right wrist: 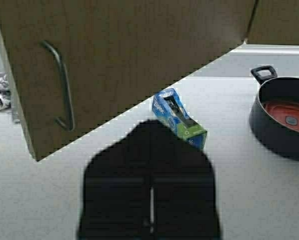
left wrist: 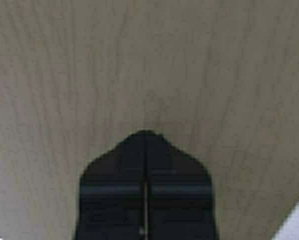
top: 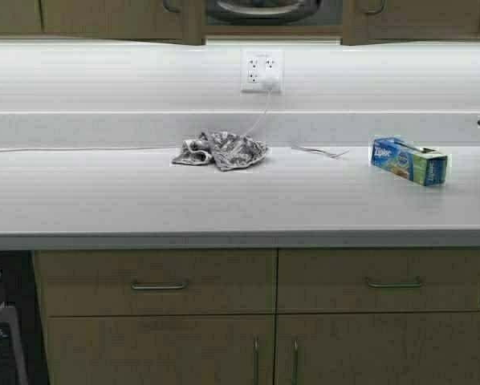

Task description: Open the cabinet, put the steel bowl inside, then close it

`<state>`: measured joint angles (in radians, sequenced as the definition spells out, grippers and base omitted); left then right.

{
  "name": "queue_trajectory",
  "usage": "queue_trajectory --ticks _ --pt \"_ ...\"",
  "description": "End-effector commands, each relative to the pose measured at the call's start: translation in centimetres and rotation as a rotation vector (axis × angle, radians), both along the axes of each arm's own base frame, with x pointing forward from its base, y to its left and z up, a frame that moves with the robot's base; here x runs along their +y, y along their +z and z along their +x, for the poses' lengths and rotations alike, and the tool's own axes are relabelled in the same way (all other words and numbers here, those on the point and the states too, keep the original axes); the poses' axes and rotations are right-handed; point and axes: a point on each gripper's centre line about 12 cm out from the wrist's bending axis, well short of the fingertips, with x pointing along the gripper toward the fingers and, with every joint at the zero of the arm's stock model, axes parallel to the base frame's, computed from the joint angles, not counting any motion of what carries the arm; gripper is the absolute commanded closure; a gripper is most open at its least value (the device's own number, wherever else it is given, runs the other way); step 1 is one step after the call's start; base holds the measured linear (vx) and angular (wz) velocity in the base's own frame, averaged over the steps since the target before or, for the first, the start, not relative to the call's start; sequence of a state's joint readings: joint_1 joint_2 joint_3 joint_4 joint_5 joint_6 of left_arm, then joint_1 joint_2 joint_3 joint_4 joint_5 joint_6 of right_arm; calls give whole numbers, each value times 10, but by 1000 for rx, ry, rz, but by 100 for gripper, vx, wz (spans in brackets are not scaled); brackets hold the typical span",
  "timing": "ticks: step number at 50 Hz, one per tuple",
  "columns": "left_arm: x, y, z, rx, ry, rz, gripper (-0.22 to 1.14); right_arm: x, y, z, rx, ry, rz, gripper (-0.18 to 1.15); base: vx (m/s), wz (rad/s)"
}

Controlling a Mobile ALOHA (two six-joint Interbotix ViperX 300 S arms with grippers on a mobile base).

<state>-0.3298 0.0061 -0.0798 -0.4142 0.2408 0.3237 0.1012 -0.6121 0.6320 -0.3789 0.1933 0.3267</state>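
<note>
Slippage is the risk: the left gripper (left wrist: 145, 137), fingers pressed together, sits close against the cabinet (left wrist: 139, 60), the right gripper (right wrist: 150, 131), likewise closed, hangs before its bar handle (right wrist: 62, 85), so a glancing push could skid off or swing a door onto the steel bowl (top: 260, 10) inside the cabinet.

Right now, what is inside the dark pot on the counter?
In the right wrist view, the dark pot holds a red, round lid-like piece with a grey knob at its middle. Whatever lies under that piece is covered. The blue bag box stands beside the pot, apart.
</note>
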Motion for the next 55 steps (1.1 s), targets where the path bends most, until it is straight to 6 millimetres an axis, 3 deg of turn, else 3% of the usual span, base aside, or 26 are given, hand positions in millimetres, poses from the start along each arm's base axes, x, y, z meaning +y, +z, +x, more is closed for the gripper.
queue_trajectory --ticks 1,23,37,45,55 --pt "-2 17 0 -56 5 -26 87 5 17 18 -54 21 -6 91 6 1" --pt "1 -1 -2 -73 35 -10 87 44 52 121 -119 100 1 90 6 2" --pt "2 -15 -2 -44 39 -9 87 75 60 166 -128 142 4 90 8 -7" --pt "5 -22 -11 -22 40 -6 87 89 63 176 -108 150 0 90 9 -10" --pt "9 -26 -23 -17 39 9 87 85 57 160 -74 146 -1 91 10 -4"
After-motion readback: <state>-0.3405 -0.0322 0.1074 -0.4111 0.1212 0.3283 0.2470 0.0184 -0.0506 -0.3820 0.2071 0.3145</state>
